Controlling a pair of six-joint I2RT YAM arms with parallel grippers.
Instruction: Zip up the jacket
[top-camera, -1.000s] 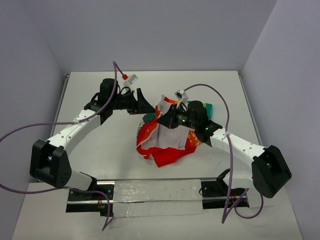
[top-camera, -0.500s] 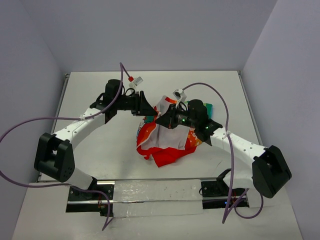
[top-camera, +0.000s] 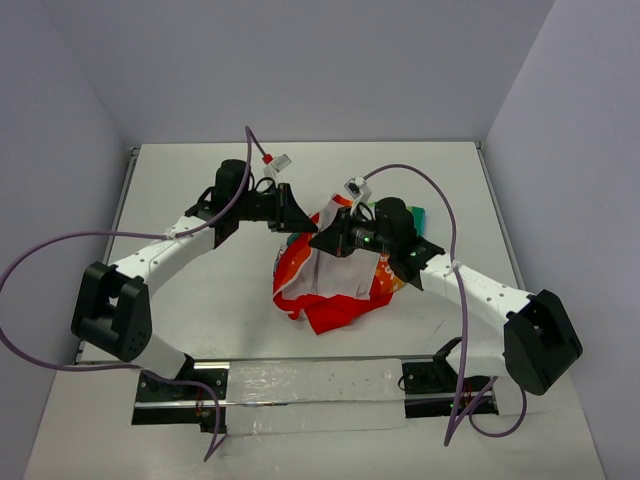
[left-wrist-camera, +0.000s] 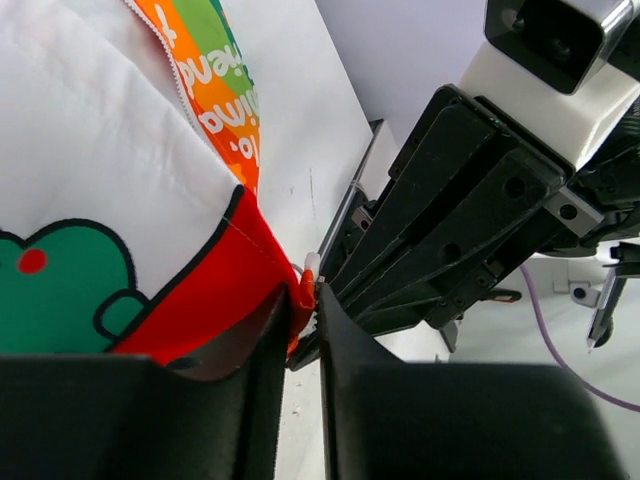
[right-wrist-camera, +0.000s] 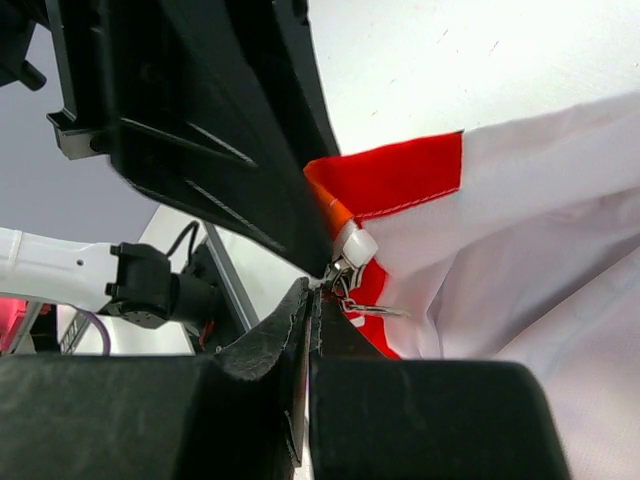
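The jacket (top-camera: 330, 285) lies bunched at mid-table, red with white lining, and its upper corner is lifted between both grippers. My left gripper (top-camera: 303, 221) comes in from the left. In the left wrist view its narrow jaws (left-wrist-camera: 308, 300) pinch the red hem of the jacket (left-wrist-camera: 90, 170), next to the green bear print. My right gripper (top-camera: 322, 240) is shut (right-wrist-camera: 312, 290) on the jacket's edge (right-wrist-camera: 520, 230) right at the metal zipper slider (right-wrist-camera: 348, 268) with its white tab. The two grippers' tips nearly touch.
The white table (top-camera: 200, 300) is walled on three sides. A metal rail (top-camera: 300, 382) runs along the near edge between the arm bases. Purple cables (top-camera: 60, 250) loop off both arms. The right gripper's black body (left-wrist-camera: 470, 220) fills the right part of the left wrist view.
My left gripper has moved right to the jacket's raised corner and closed its jaws from wide onto the red hem. The right arm and its grip have stayed put.
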